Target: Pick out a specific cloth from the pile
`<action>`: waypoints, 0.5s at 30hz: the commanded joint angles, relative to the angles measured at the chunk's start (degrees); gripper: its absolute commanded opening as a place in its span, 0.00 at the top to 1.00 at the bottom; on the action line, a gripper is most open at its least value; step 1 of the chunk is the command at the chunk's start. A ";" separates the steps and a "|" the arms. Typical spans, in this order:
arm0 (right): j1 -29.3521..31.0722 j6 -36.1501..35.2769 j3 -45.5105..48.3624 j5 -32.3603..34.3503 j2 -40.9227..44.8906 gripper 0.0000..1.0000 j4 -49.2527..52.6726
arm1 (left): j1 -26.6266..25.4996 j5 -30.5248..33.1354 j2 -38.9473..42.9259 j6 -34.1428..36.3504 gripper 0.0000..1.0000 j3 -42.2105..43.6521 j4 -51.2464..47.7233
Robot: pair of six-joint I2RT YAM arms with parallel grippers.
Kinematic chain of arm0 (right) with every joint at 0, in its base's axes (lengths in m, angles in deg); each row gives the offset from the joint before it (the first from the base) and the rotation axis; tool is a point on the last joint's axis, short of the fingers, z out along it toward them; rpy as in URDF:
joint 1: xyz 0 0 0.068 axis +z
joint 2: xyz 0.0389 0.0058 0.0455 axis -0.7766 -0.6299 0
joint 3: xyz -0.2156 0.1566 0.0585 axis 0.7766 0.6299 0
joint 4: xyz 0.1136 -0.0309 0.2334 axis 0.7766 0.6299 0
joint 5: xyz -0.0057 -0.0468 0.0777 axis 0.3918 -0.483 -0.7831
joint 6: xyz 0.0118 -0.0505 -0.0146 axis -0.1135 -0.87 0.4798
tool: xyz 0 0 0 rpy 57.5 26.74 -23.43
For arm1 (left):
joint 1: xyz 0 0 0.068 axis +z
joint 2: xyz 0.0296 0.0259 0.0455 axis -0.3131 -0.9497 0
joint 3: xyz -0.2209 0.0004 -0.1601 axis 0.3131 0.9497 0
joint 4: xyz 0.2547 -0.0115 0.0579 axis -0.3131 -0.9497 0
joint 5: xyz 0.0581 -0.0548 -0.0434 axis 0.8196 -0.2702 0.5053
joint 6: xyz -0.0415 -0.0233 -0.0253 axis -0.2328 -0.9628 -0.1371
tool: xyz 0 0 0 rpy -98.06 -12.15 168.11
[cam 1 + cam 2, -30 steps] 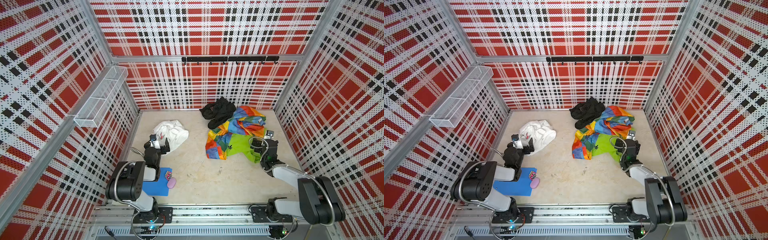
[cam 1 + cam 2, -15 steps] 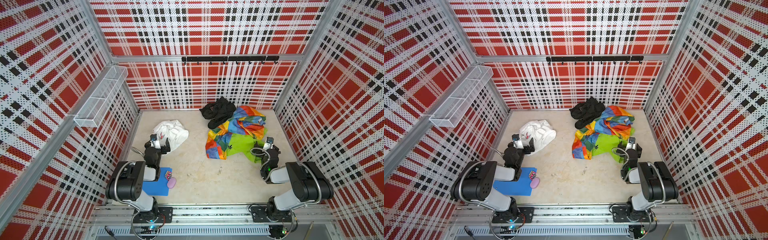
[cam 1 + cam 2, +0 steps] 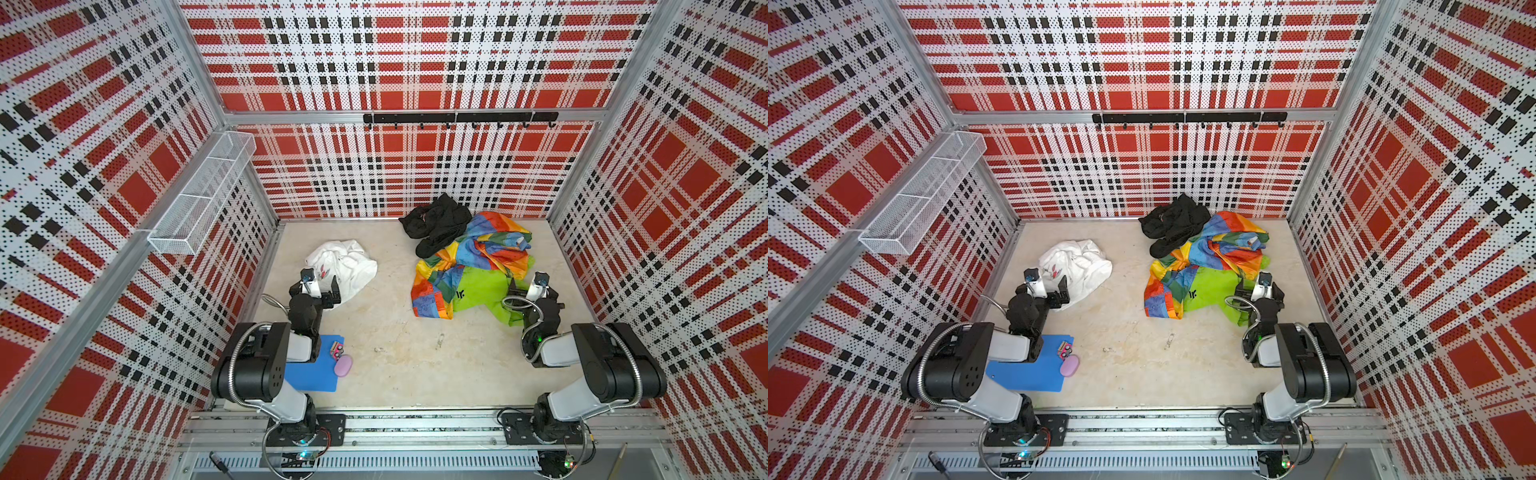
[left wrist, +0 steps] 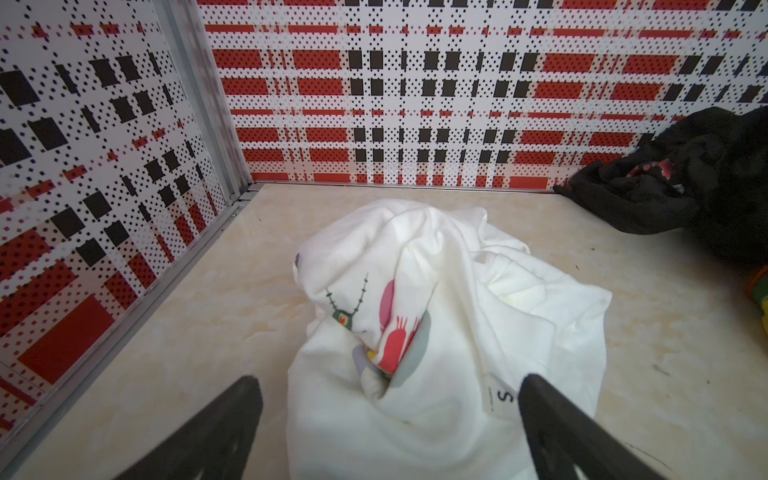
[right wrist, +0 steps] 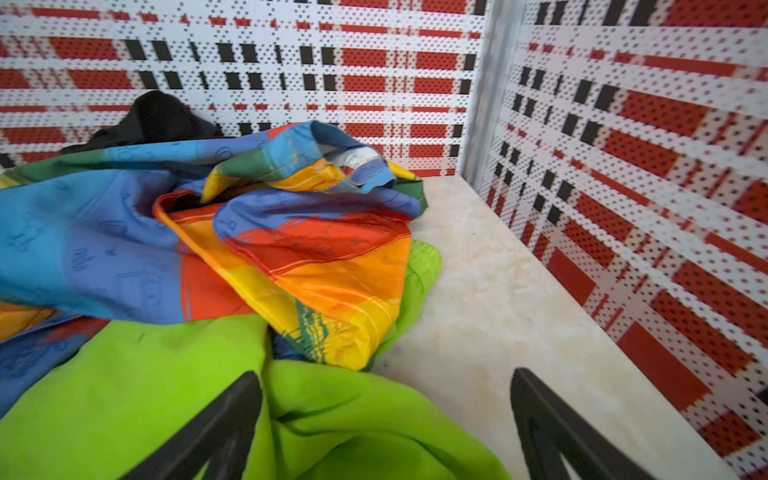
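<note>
In both top views the white cloth (image 3: 349, 266) lies crumpled left of centre on the floor, well apart from the pile (image 3: 469, 266) at right of centre. Your left gripper (image 3: 318, 287) sits at the cloth's lower edge, jaws spread, holding nothing. Your right gripper (image 3: 1260, 291) is likewise released, at the pile's lower right edge. Count one white cloth, three cloths in the pile, two grippers, one blue mat (image 3: 311, 374) and one wire basket (image 3: 199, 199).

In the left wrist view the cloth fills the lower centre between your black fingers (image 4: 561, 419). I judge it already separated. If you regrasp, bite the bunched fold by the red print, not a thin hem, and lift straight up.

In the right wrist view the open jaws straddle the lime-green garment (image 5: 145, 395), under the rainbow patchwork cloth (image 5: 291, 249), with the black garment (image 5: 158, 116) at upper left. Do not close here.
</note>
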 commanded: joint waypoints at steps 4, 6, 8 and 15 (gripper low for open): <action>-0.68 -0.98 -1.60 -5.59 -0.18 0.00 -1.88 | 0.20 -0.61 -0.27 -0.54 0.01 -0.69 1.12; -0.68 -0.98 -1.59 -5.59 -0.22 0.00 -1.95 | 0.12 -0.61 -0.25 -0.54 0.01 -0.69 1.11; -0.68 -0.98 -1.67 -5.59 -0.26 0.00 -1.74 | 0.12 -0.58 -0.27 -0.54 0.01 -0.69 1.12; -1.27 -0.90 -1.80 -7.77 -0.06 0.00 -1.04 | 0.15 -0.59 -0.24 -0.54 0.01 -0.69 1.09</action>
